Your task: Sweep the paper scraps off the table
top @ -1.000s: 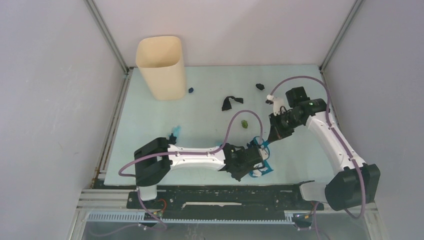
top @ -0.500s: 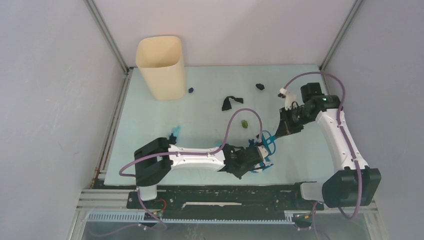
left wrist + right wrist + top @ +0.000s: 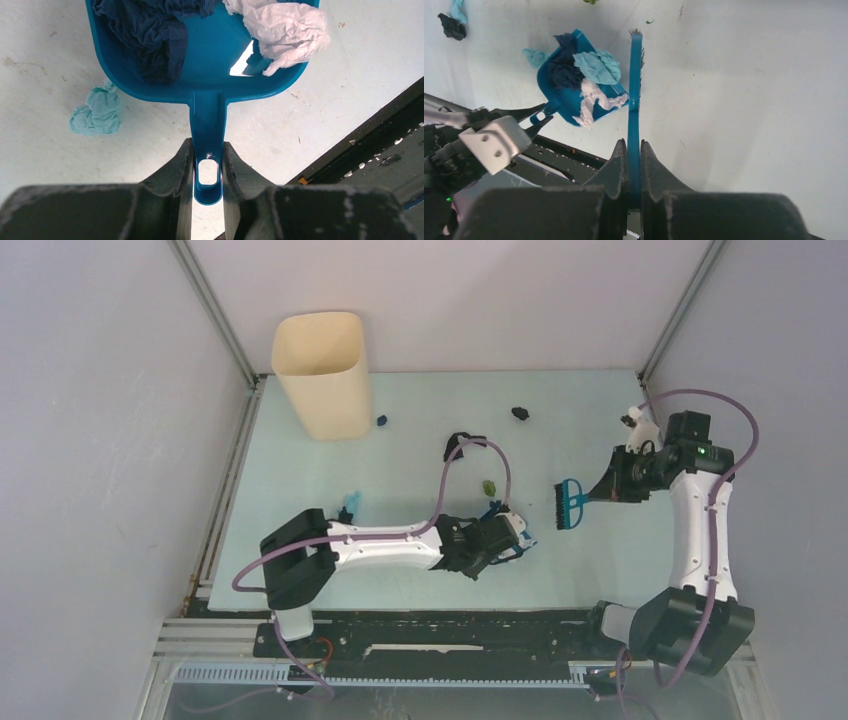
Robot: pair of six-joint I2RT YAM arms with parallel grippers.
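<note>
My left gripper (image 3: 208, 162) is shut on the handle of the blue dustpan (image 3: 210, 75), which lies low over the table (image 3: 420, 400) near the front middle (image 3: 505, 532). Dark blue (image 3: 150, 40), white (image 3: 287, 30) and light blue (image 3: 596, 67) paper scraps lie in the pan. One light blue scrap (image 3: 97, 110) lies on the table beside it. My right gripper (image 3: 634, 150) is shut on the blue brush (image 3: 635, 75), held to the right of the pan (image 3: 570, 502). Loose scraps on the table are green (image 3: 489, 485), black (image 3: 458, 446), black (image 3: 519, 413), dark blue (image 3: 381, 421) and light blue (image 3: 350, 502).
A tall beige bin (image 3: 322, 375) stands at the table's back left. Metal frame posts and grey walls close in the sides and back. A black rail (image 3: 440, 630) runs along the near edge by the arm bases.
My right arm has swung right and back, carrying the brush away from the dustpan. My left gripper has shifted the dustpan slightly back.
</note>
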